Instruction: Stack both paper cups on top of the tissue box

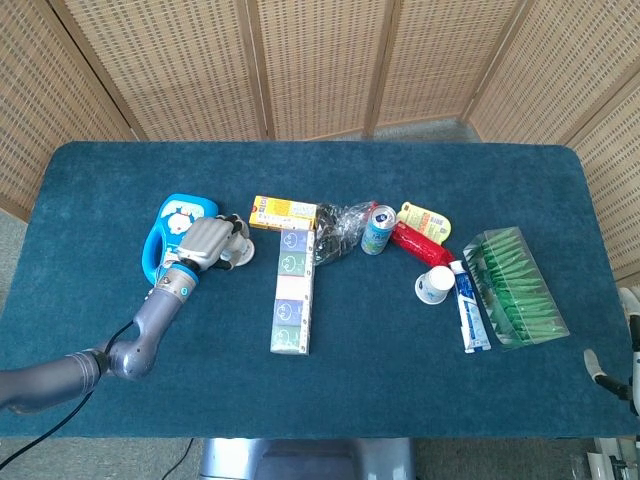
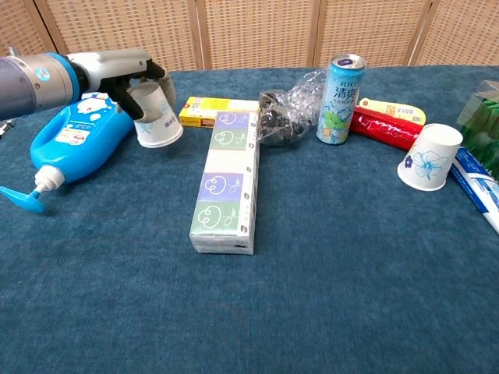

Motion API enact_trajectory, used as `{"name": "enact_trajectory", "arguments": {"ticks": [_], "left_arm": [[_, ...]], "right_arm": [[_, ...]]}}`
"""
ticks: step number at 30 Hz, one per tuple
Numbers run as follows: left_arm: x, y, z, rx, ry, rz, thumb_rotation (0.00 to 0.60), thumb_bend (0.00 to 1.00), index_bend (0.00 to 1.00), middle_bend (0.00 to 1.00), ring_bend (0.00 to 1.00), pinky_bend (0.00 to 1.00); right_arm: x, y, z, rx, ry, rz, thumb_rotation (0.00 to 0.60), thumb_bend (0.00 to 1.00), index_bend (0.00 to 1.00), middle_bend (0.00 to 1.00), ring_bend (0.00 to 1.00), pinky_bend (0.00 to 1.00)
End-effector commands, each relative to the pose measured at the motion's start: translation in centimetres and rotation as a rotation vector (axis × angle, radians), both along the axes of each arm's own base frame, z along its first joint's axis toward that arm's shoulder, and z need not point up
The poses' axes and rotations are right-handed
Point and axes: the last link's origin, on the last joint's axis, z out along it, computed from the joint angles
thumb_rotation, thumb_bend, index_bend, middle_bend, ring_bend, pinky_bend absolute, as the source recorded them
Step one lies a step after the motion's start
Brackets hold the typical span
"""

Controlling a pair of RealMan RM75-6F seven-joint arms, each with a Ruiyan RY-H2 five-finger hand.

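Left hand (image 2: 129,78) grips the first paper cup (image 2: 156,117) upside down, rim lowest, fingers wrapped round its upper body; in the chest view the cup looks lifted off the cloth, though contact with the table (image 1: 400,350) cannot be ruled out; cup sits between the blue soap bottle (image 2: 74,136) at its 9 o'clock and the tissue box (image 2: 226,179) at its 3 o'clock, just beside the yellow carton (image 1: 283,212).

Tissue box lies long and flat, pointing from 12 to 6 o'clock in the head view, its top bare; second paper cup (image 2: 430,157) rests upside down and level, well apart at the box's 3 o'clock, beside the toothpaste tube (image 1: 470,310) and near the red packet (image 2: 386,128); drink can (image 2: 339,87) upright and a crinkled plastic bag (image 2: 292,105) stand at the box's 1 o'clock.

Right hand (image 1: 625,345) only partly in frame at the table's 4 o'clock edge; open or closed, cannot tell.

Step in hand, as judged: carrying the first cup to the box; nothing placed yet. Next move calls for travel toward 3 o'clock with enough height to pass the box edge, then setting the rim flat on the top before release; a tilted rim would likely let the light cup tip over.
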Motion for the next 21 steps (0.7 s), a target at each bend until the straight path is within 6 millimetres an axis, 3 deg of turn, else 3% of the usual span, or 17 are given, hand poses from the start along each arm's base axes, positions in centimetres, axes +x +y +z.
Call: {"name": "enact_trajectory", "arguments": {"ticks": [1,11,21], "left_arm": [[2.1,-0.8,1.0,-0.021,-0.079,-0.050,0.600,0.48,0.39,0.31,0.36,0.65],[6.8,-3.9,2.3,-0.130,-0.211,-0.180,0.600,0.48,0.39,0.31,0.36,0.64],[9.4,-5.9,0.8,-0.255,-0.194,-0.252,0.600,0.48,0.38,0.31,0.35,0.64]], "right_arm": [[0.0,0.0,-0.1,0.002,-0.002,0.000,0.600,0.35,0.00,0.00,0.00,0.07],[-0.2,0.1,-0.2,0.010,-0.006,0.004,0.600,0.35,0.00,0.00,0.00,0.07],[-0.3,0.3,-0.2,0.007,-0.015,0.009,0.600,0.35,0.00,0.00,0.00,0.07]]}}
